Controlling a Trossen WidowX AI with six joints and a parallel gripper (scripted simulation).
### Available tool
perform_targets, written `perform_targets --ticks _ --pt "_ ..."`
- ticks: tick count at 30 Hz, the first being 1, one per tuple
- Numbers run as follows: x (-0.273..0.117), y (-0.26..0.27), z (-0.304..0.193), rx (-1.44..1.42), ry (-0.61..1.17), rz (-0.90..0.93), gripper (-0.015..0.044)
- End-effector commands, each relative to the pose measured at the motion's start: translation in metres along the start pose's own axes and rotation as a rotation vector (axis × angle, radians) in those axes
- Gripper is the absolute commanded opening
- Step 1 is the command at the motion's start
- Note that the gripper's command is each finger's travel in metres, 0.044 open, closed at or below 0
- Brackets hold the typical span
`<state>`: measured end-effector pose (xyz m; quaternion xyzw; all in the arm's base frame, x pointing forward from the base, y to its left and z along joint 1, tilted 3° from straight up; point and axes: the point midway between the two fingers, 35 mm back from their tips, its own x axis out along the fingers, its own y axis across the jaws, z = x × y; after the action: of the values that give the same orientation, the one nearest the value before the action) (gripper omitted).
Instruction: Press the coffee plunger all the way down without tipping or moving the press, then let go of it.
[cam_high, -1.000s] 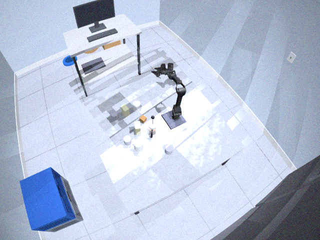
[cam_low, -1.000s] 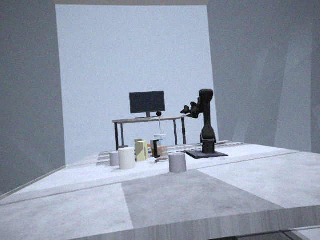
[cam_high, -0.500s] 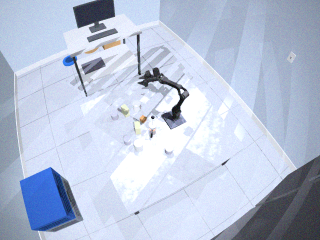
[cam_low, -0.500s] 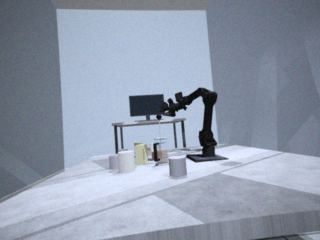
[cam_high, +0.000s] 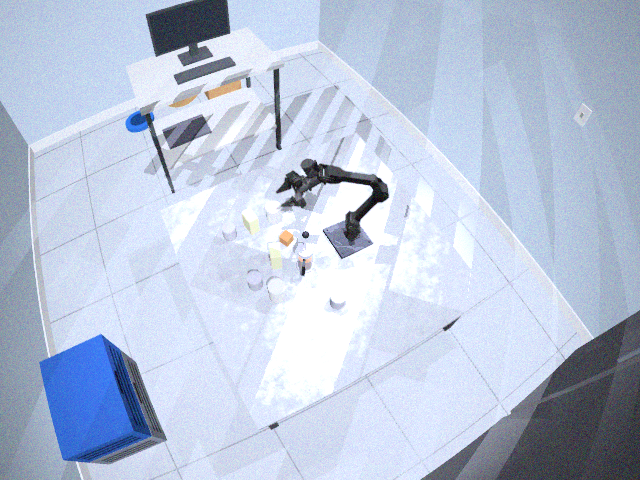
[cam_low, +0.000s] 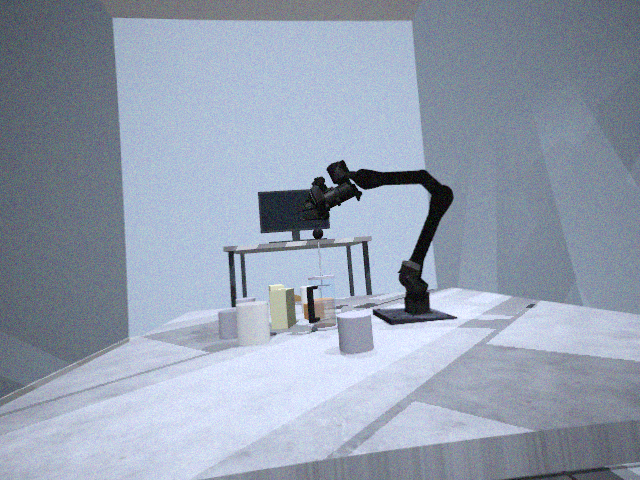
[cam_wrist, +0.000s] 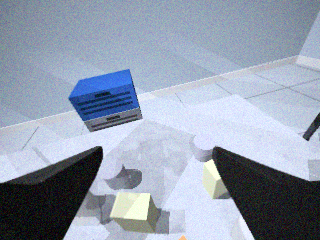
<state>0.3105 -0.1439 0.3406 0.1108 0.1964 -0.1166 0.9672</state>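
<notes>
Counter (cam_high: 320, 351): pale marbled slab, centre frame, w/ light patches.
Room: grey walls, tiled floor; desk (cam_high: 155, 77) upper left.
Claw (cam_high: 287, 193): spread wide, grasping nothing, facing cream blocks.

A slim matte-black jointed arm (cam_low: 413, 178) on a flat dark square base plate (cam_low: 414, 315), with two broad black tapering fingers.
</notes>
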Motion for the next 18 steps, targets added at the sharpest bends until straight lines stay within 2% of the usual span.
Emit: perform_targets --ticks 1,10,18 --pt "-0.021 0.058 -0.013 -0.091 0.055 0.078 0.0440" --pt "-0.081 0.135 -0.055 -0.297 0.168 0.232 0.0440" --pt "-0.068 0.130 -0.089 -0.302 0.170 0.235 0.0440"
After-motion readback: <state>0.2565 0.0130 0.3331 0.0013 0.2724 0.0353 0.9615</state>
